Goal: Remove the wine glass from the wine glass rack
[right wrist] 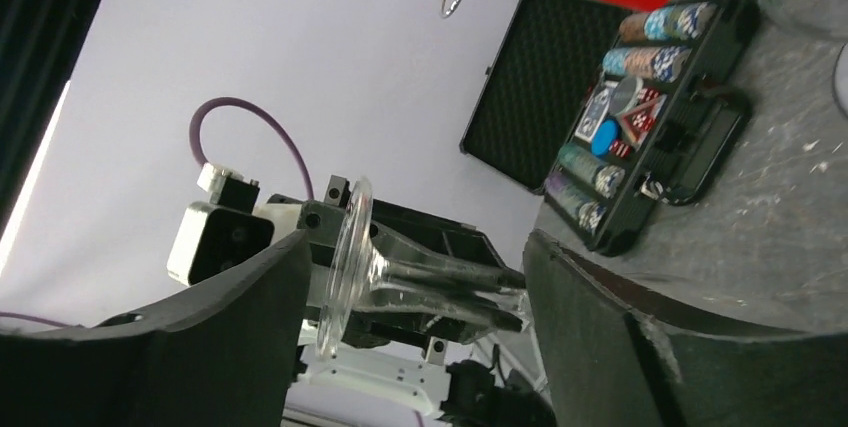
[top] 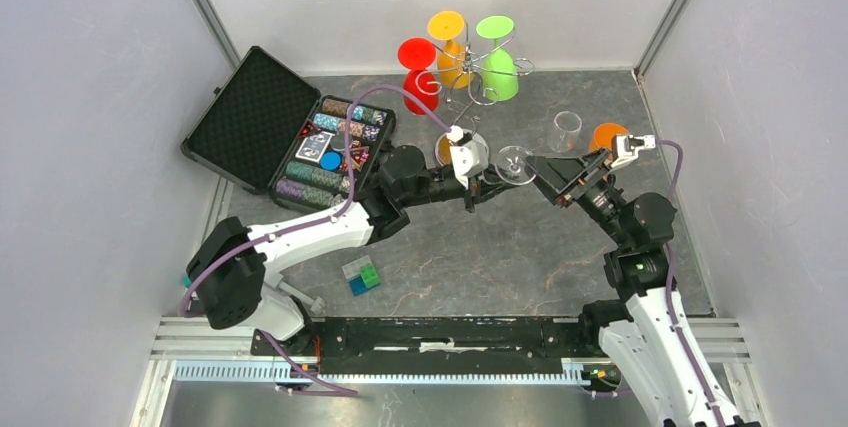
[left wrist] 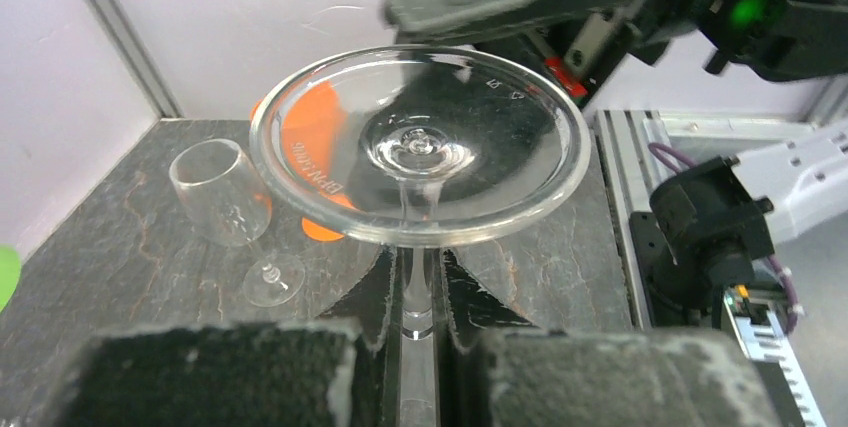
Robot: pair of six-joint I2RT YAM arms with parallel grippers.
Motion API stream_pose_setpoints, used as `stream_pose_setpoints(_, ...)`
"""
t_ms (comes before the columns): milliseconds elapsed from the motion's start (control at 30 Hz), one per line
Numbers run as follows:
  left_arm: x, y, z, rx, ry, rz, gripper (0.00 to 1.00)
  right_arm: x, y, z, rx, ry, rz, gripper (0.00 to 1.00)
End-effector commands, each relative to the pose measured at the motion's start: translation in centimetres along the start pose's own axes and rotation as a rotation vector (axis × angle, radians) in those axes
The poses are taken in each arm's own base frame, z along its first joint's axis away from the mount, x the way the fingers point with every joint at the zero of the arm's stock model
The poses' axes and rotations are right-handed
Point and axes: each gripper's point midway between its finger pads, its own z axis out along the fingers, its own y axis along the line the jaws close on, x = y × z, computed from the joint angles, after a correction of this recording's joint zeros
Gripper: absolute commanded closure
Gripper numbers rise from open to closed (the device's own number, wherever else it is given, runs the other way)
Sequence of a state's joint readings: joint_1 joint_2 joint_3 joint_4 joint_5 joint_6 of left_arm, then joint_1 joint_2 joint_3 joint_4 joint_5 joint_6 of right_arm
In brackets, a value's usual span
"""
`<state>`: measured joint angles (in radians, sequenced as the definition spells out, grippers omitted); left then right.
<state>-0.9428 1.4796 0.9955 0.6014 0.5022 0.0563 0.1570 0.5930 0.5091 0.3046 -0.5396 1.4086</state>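
I am watching the wine glass (top: 514,161) held in my left pincer, in the air over the middle of the tabletop (top: 480,267). It is upside down with its round foot facing up. My left pincer (left wrist: 418,287) is clenching the thin stem (in the left wrist view both pads are pressing on it from either side). My right pincer (right wrist: 415,267) is standing released, its fingers spreading wide to either side of the foot and not touching it.

The rack is standing near the middle of the far edge, carrying a red glass (top: 420,82), an orange glass (top: 450,52) and a green glass (top: 500,72) upside down. Another clear glass (top: 565,132) is standing upright toward the far right corner, just beside an orange wine glass. An open chip case (top: 250,107) is lying by the left edge. A small blue-and-green block (top: 362,275) is sitting closer to the near edge.
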Motion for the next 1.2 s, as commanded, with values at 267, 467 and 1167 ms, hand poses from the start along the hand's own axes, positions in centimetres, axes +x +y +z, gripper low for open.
stream_pose_setpoints(267,-13.2,4.1,-3.6,-0.315,-0.377,-0.102,0.98,-2.6,0.6,-1.6,0.053,-0.163,-0.378,0.02)
stream_pose_setpoints(467,-17.8,5.9,-6.6,-0.451,-0.575,-0.289,0.98,-1.0,1.7,-1.4,-0.078,-0.105,-0.34,0.02)
stream_pose_setpoints(1167,-24.6,6.2,-9.7,-0.389,-0.965,-0.528,0.98,0.6,10.8,-1.6,-0.435,0.031,-0.328,0.29)
